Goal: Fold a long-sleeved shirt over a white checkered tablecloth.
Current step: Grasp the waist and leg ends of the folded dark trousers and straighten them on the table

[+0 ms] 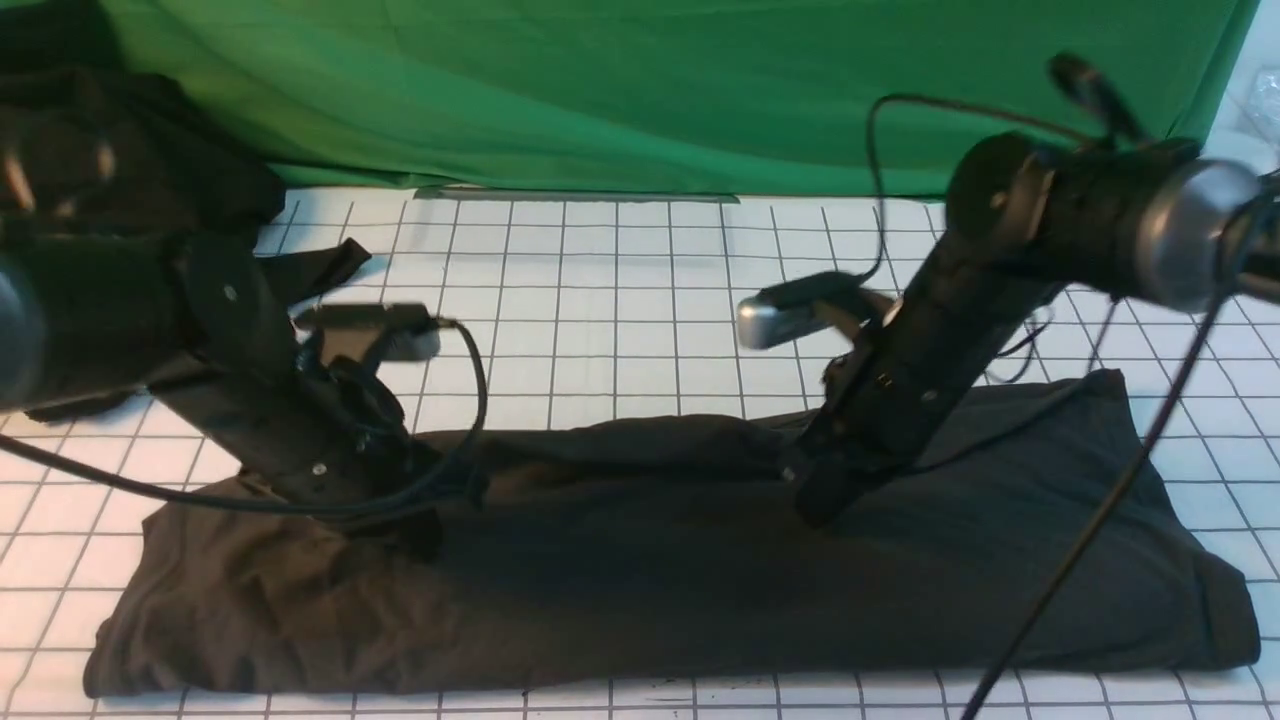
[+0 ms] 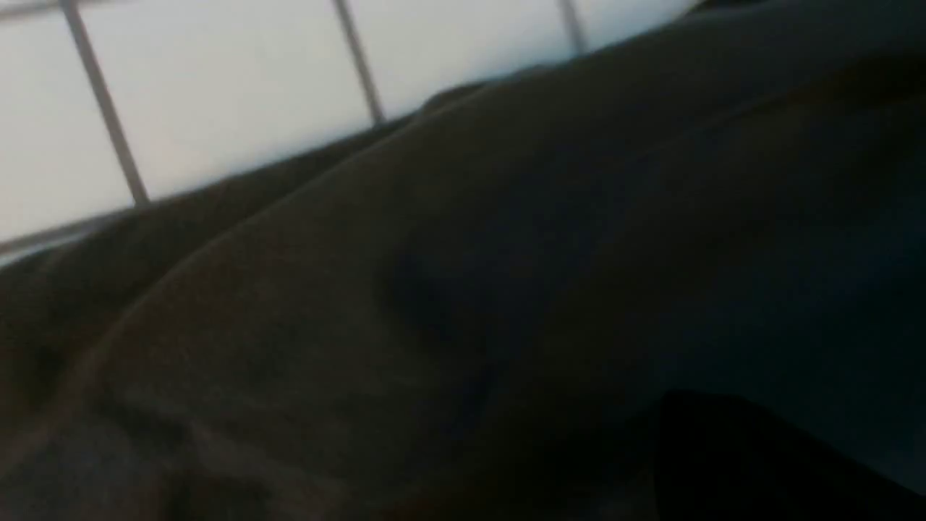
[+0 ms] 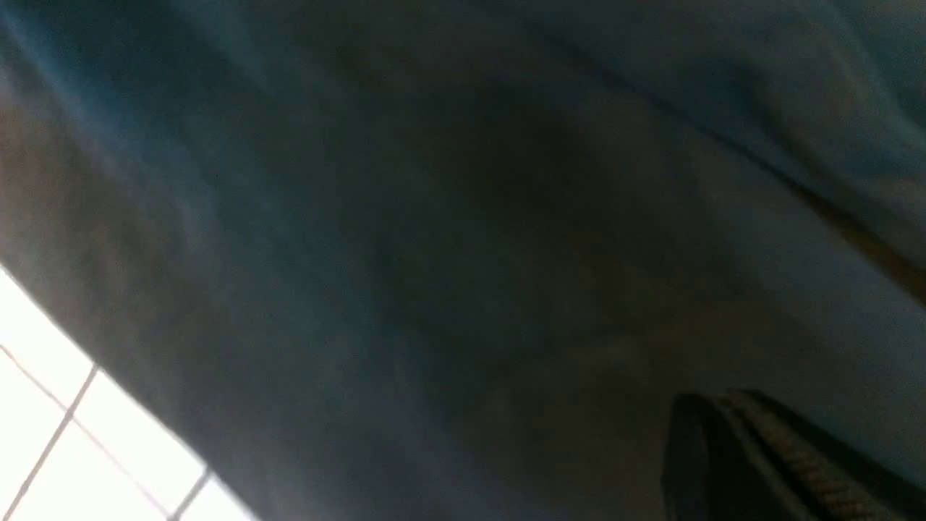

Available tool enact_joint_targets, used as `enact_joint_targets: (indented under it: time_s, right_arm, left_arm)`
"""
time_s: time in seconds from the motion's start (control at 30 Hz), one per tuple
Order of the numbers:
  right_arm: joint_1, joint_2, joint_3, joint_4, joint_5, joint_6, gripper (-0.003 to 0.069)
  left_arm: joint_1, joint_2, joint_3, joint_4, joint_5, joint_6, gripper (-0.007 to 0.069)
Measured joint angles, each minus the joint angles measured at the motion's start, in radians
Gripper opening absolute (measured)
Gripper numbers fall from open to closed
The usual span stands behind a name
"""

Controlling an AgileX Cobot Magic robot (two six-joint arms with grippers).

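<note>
The long-sleeved shirt [image 1: 700, 570] is a dark brown-black, warmer brown over its folds at the left and greyer toward the right, with bluish tints in both wrist views. The checkered tablecloth [image 1: 600, 300] is white, crossed by thin dark-grey lines in a grid of small squares, with a few dark specks near the shirt. The backdrop cloth [image 1: 620, 90] is plain bright green, and the heap of cloth [image 1: 130, 160] is black.
</note>
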State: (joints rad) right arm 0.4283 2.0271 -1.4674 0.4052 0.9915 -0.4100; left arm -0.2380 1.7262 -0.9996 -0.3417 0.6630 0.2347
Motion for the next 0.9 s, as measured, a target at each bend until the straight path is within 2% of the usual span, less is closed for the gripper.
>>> enact_joint_targets:
  time_s: [0.23, 0.43, 0.57, 0.67, 0.77, 0.8, 0.83, 0.9]
  right_arm:
    - [0.018, 0.062, -0.005, 0.006, -0.171, 0.002, 0.0010]
    - [-0.035, 0.085, -0.071, 0.002, -0.386, 0.030, 0.0013]
    - [-0.071, 0.088, -0.133, -0.002, -0.411, 0.051, 0.0017]
    - [-0.108, 0.082, -0.227, -0.002, -0.258, 0.070, 0.0018]
    - [-0.122, 0.051, -0.286, -0.018, -0.040, 0.037, 0.0020]
    - [-0.122, 0.047, -0.286, -0.020, -0.040, 0.036, 0.0020]
    - [-0.122, 0.008, -0.294, -0.051, 0.060, 0.029, 0.0020]
    - [-0.125, -0.044, -0.287, -0.069, 0.123, 0.029, 0.0020]
  left_arm:
    - [0.000, 0.026, 0.000, 0.011, -0.065, -0.002, -0.0003]
    - [0.000, 0.025, 0.000, 0.026, -0.073, -0.002, -0.0003]
    - [0.000, 0.021, 0.000, 0.040, -0.076, -0.002, -0.0003]
    - [0.000, -0.016, 0.000, 0.086, -0.064, -0.026, -0.0003]
    - [0.000, -0.099, 0.000, 0.187, -0.030, -0.110, -0.0003]
    - [0.001, -0.106, 0.000, 0.204, -0.022, -0.117, -0.0003]
    - [0.014, -0.174, 0.000, 0.264, 0.027, -0.169, -0.0003]
    - [0.055, -0.242, 0.006, 0.302, 0.091, -0.210, -0.0003]
